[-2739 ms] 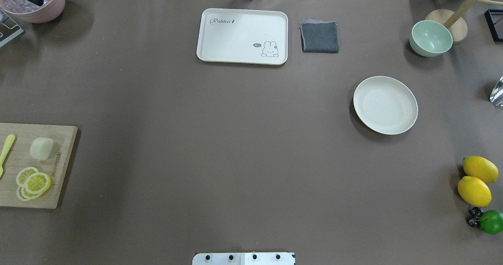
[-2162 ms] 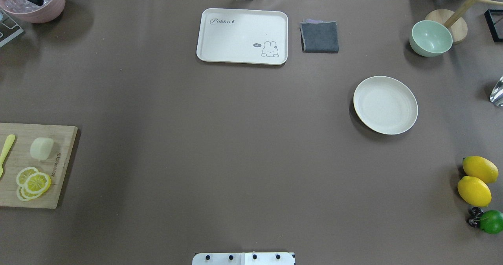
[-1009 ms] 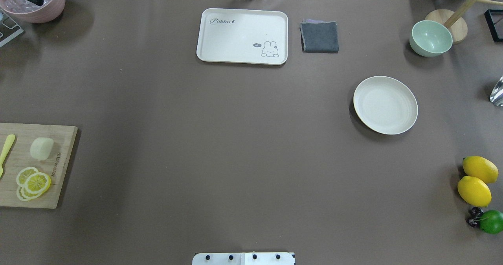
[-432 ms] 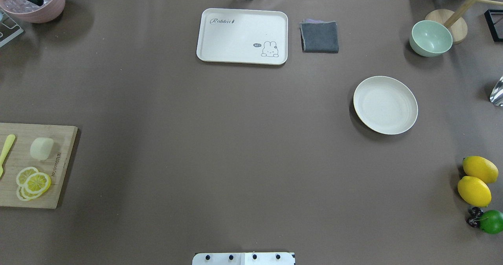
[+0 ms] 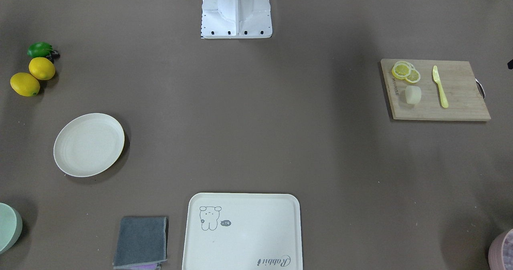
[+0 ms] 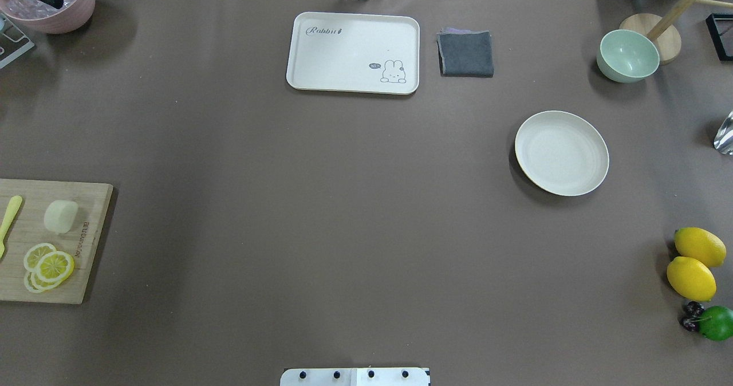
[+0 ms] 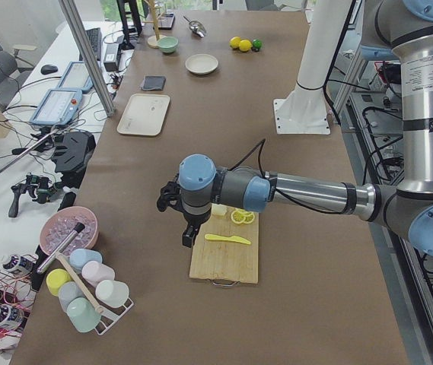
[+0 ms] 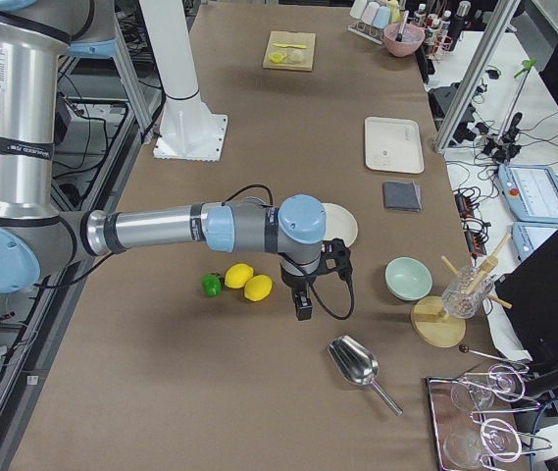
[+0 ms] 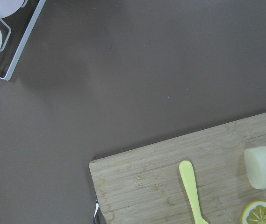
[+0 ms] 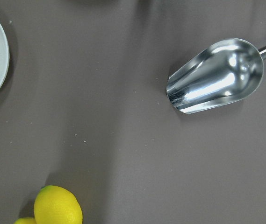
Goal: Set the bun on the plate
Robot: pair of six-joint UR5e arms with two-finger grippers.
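Observation:
The bun [image 6: 60, 215] is a small pale cream block lying on a wooden cutting board [image 6: 86, 271] at the table's left edge; it also shows as the bun [image 5: 413, 94] and the bun [image 9: 262, 167]. The round cream plate [image 6: 561, 153] sits bare on the right half, plate [image 5: 89, 144]. My left gripper [image 7: 190, 234] hangs above the table just beside the board, a short way from the bun [image 7: 218, 211]. My right gripper [image 8: 303, 304] hovers near the lemons, beside the plate [image 8: 345, 224]. Both show only in the side views, so I cannot tell whether they are open or shut.
On the board lie lemon slices [image 6: 48, 267] and a yellow knife [image 9: 192, 191]. A rectangular tray [image 6: 353, 52], grey cloth [image 6: 466, 53] and green bowl [image 6: 627, 55] stand at the far side. Two lemons [image 6: 692, 277], a lime [image 6: 716, 322] and a metal scoop [image 10: 217, 77] are at the right.

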